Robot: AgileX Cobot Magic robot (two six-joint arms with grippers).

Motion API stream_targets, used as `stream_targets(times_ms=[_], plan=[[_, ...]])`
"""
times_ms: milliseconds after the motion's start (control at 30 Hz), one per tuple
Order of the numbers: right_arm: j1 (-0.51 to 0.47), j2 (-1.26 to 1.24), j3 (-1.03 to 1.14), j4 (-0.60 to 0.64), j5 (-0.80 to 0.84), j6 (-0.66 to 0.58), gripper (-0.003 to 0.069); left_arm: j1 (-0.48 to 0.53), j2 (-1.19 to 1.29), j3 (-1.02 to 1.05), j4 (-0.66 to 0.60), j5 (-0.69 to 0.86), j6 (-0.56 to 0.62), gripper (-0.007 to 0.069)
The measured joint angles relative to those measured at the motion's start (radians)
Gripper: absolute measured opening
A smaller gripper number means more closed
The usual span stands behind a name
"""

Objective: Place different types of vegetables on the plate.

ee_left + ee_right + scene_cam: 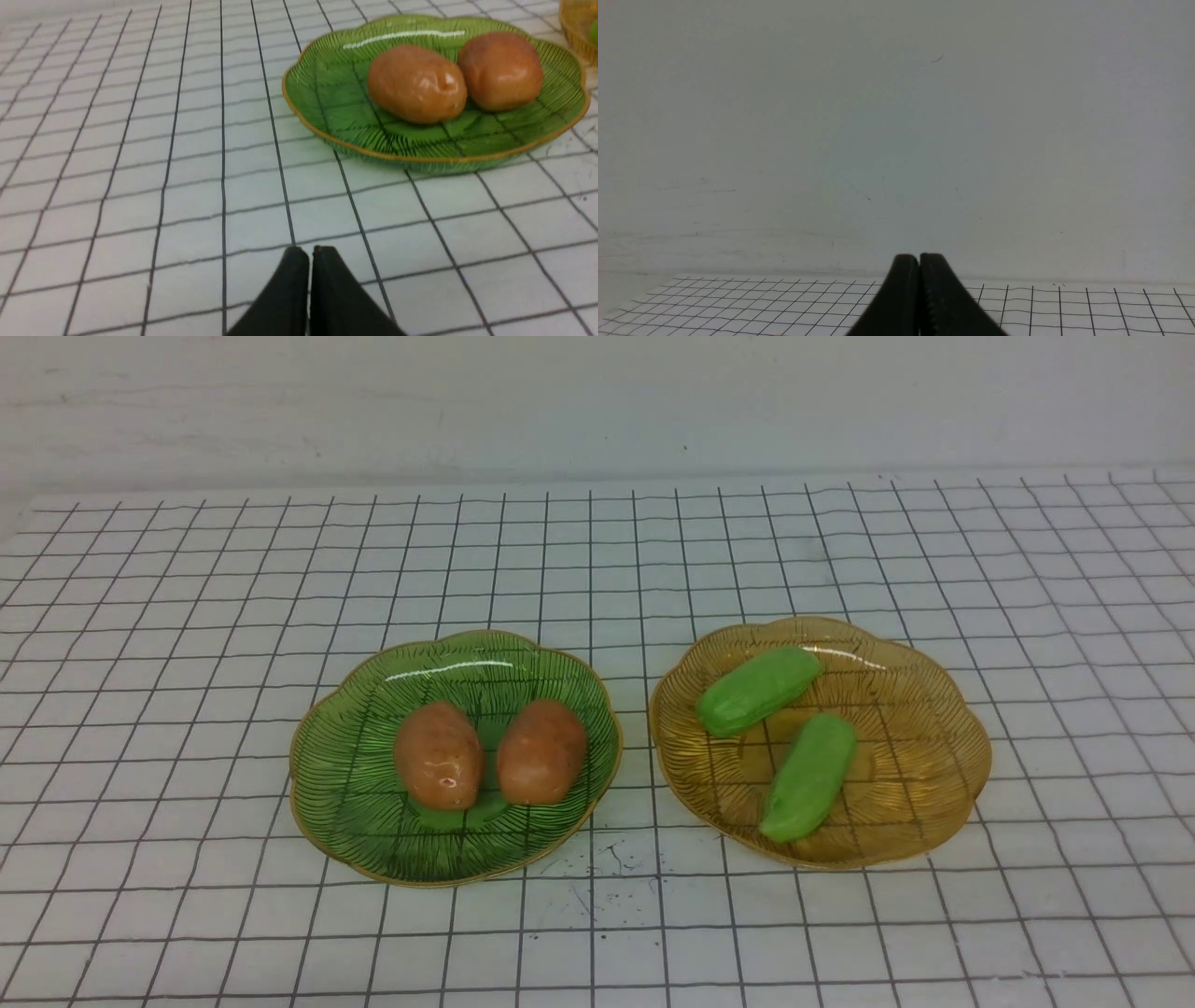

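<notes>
Both potatoes (489, 753) sit on the green plate (347, 793) at nine o'clock, both cucumbers (782, 739) on the amber plate (943, 747) at three. Left hand (310, 252) and right hand (919, 259) are closed, empty. Sorting looks finished; I'd expect no further grasp.

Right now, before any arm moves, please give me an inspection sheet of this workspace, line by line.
Surface: white table with a black grid, some dark scuffs near the front.
Job's things: two potatoes side by side on the green plate; two cucumbers on the amber plate.
Clutter: nothing seen.
Grippers: left gripper shut, empty, above bare table short of the green plate; right gripper shut, empty, facing the wall.
Cables: nothing seen.
Surroundings: plain pale wall.
</notes>
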Motion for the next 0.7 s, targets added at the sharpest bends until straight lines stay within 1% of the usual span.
stream_targets(times_ms=[200, 700], plan=[[0.0, 0.0, 0.0, 0.0, -0.001, 0.0, -0.0015, 0.002, 0.0, 0.023, -0.003, -0.068, 0.001, -0.0008], [0.0, 0.0, 0.0, 0.0, -0.001, 0.007, -0.0015, 0.003, 0.0, 0.024, -0.003, -0.07, 0.001, -0.0008]])
